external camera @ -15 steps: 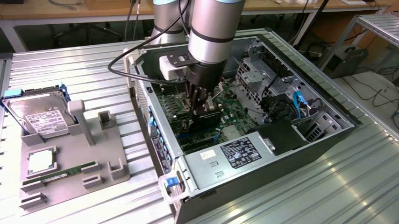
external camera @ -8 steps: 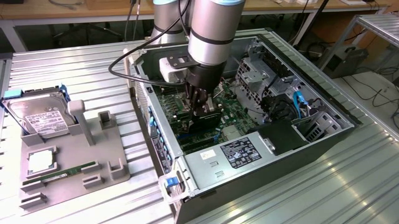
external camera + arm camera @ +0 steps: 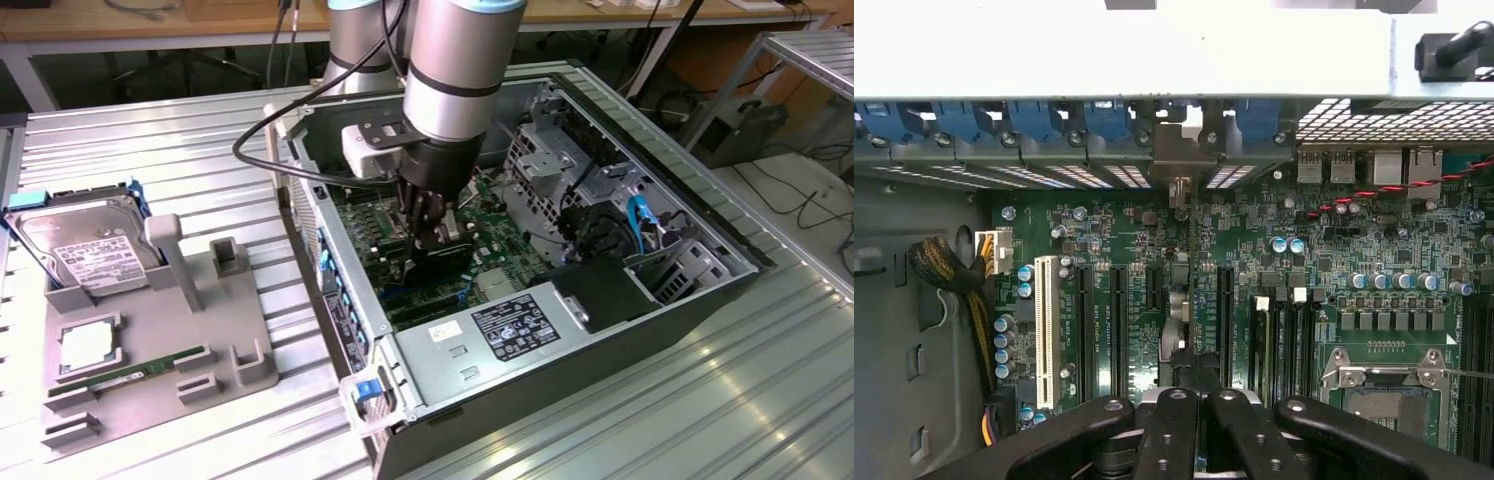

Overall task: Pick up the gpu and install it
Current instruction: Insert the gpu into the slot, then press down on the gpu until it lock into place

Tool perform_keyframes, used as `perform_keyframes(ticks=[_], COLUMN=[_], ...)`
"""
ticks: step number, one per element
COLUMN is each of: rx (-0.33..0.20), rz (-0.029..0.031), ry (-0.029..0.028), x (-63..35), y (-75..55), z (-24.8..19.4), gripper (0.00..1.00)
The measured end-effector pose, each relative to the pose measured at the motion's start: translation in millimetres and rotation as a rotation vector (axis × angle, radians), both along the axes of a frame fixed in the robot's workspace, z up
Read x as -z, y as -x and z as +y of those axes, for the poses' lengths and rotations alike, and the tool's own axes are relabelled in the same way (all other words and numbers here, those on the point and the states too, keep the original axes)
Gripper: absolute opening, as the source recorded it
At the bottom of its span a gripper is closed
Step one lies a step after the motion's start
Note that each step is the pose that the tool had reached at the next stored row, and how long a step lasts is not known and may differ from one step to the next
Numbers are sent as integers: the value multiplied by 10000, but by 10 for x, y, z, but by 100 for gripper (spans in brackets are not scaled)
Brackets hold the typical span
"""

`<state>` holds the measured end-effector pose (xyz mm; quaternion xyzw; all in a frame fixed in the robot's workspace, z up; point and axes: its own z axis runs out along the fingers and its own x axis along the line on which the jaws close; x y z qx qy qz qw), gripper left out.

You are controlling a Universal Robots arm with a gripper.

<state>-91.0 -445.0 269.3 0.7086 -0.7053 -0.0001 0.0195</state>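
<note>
We see a green motherboard (image 3: 1154, 240) with one white slot (image 3: 1046, 330) among black ones. The gripper (image 3: 1194, 400) is black, and so is the gpu (image 3: 438, 262). The arm (image 3: 461, 60) is silver. The hard drive (image 3: 83, 245) is silver with a white label. The memory stick (image 3: 134, 372) is green on a grey tray (image 3: 247, 365).

No legible text on labels.
</note>
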Motion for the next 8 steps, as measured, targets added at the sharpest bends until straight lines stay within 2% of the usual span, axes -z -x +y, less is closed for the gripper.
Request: perform_keyframes(ticks=[3, 4, 6, 8], rx=[-2, -1, -2, -1], rz=[-1, -10, -3, -3], ry=[-3, -22, -6, -6], x=[3, -18, -111, -247], y=[0, -1, -1, 0], z=[0, 2, 2, 2], gripper=[11, 11, 11, 11])
